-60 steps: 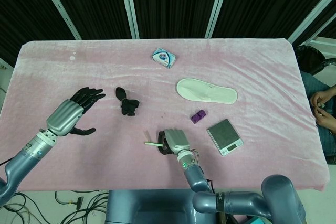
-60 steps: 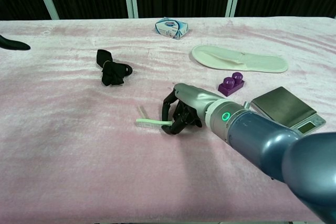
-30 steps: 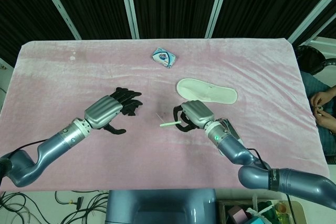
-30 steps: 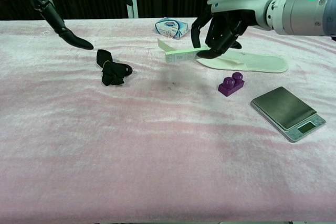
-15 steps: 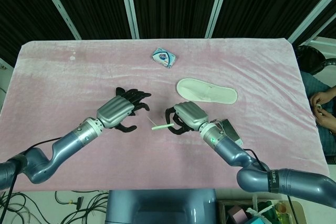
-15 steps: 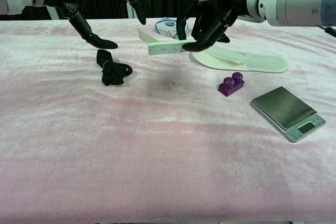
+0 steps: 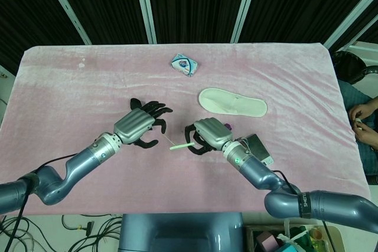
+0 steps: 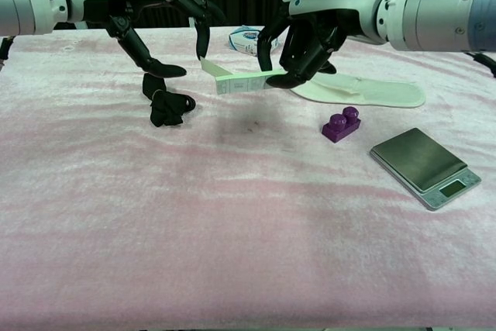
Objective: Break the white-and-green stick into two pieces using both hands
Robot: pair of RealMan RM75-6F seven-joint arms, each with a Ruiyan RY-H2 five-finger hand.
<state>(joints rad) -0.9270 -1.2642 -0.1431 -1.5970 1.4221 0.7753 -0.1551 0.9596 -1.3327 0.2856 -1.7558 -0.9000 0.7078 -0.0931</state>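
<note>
- while its right end sits pinched in the curled fingers of the right hand [image 8: 306, 48], the white-and-green stick [image 8: 242, 81] hangs above the pink worktop [image 8: 232, 215], free end offered leftward.
- left hand [image 8: 167, 25] hovers just beside that end, fingers spread and empty, seemingly poised for the second grip.

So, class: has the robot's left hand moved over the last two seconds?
Yes. In the head view the left hand has travelled right from the table's left side, past the black strap, toward the stick held by the right hand.
</note>
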